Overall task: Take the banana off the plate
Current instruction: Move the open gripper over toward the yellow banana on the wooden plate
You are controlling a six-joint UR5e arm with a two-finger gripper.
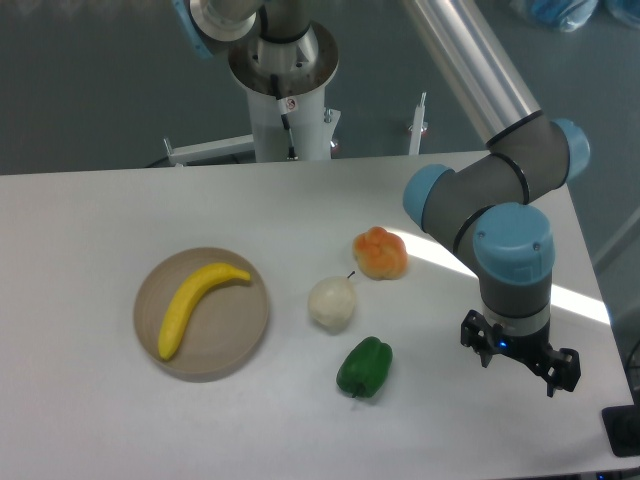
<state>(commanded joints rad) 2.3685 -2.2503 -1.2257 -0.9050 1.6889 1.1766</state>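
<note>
White table (120, 210) with banana (195, 303) on plate (235, 345); no legible writing; end effector (520, 352) open and empty.

The bright yellow banana (197, 303) lies diagonally across the round light-brown plate (235, 335).

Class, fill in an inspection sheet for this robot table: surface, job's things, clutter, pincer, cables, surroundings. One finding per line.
Surface: white table, sunlit patch at right.
Job's things: banana lies on the plate, untouched.
Clutter: orange-brown bread roll, pale pear and green pepper on the table right of the plate.
Pincer: pincer near the table's right edge, far from the banana, holding nothing; open.
Cables: thin cable on the white pedestal.
Surroundings: grey floor behind, white frame bars.
</note>
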